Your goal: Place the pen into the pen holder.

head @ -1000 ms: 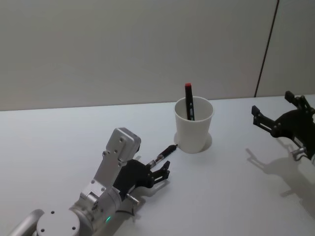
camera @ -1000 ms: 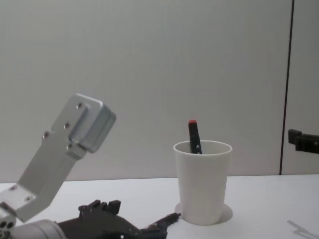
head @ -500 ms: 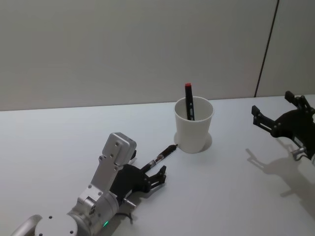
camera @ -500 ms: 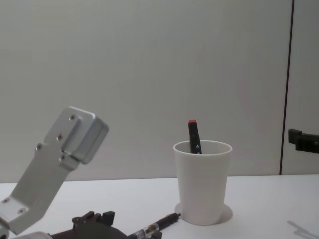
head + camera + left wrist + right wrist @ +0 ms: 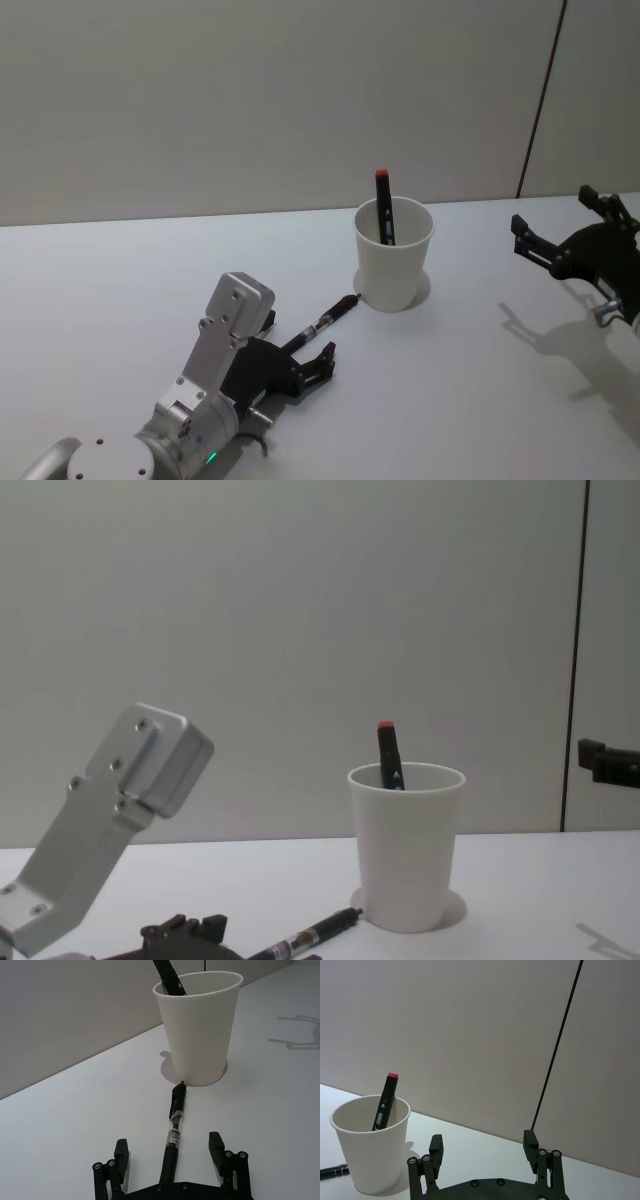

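On a white table (image 5: 120,290) before a grey wall (image 5: 200,100), the pen (image 5: 176,1125) lies near-left of the cup (image 5: 393,262), tip at its base. The left gripper (image 5: 169,1141) straddles its near end, fingers apart; closing squarely on the barrel should prevent slipping. The right gripper (image 5: 482,1137) hangs far right, likewise spread.

The head camera looks down on the bench (image 5: 120,290) from above and behind the left claw (image 5: 322,362) and right claw (image 5: 551,208). The chest camera looks level across it. Each wrist camera sits close behind its claw; all four share the cup (image 5: 394,270).
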Tool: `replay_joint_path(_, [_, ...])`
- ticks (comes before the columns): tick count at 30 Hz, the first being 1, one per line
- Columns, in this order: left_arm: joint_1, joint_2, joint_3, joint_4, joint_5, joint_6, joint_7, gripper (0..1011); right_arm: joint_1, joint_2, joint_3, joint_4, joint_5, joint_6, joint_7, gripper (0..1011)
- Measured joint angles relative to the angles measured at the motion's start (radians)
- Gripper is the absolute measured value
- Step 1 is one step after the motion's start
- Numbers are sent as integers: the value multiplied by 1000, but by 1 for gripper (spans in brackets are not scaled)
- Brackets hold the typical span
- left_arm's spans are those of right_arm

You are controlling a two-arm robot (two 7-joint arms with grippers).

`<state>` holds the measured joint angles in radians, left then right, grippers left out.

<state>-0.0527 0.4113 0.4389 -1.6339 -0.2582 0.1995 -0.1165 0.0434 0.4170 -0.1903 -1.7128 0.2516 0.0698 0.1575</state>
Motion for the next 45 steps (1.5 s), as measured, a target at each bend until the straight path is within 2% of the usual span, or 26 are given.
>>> replay_joint_path(31, [1,0,-9,2,1,18,-21,1001,0,0,0,0,0,0,0,1004])
replay_joint_path(45, [12,-1,-15,-2,-26,10,-2,1001,0,0,0,0,0,0,0,1004])
